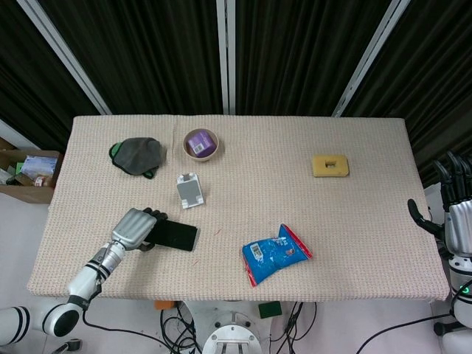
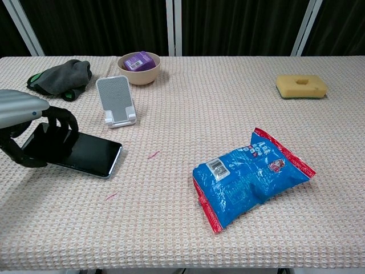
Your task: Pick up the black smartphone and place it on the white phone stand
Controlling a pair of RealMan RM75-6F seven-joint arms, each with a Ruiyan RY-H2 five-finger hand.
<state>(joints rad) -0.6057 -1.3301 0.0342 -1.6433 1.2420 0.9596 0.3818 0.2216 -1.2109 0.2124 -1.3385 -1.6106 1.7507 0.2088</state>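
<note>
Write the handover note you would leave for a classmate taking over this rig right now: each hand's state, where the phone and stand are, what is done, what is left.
Left hand: fingers curled around the near-left end of the black smartphone, gripping it. The phone's other end appears to rest on the table.
Right hand: off the table's right edge, fingers spread, holding nothing.
White phone stand: upright and empty, just beyond the phone, in front of the bowl.
Done: grasp begun.
Left: lift the phone clear, carry it to the stand, set it on the ledge, release.
</note>
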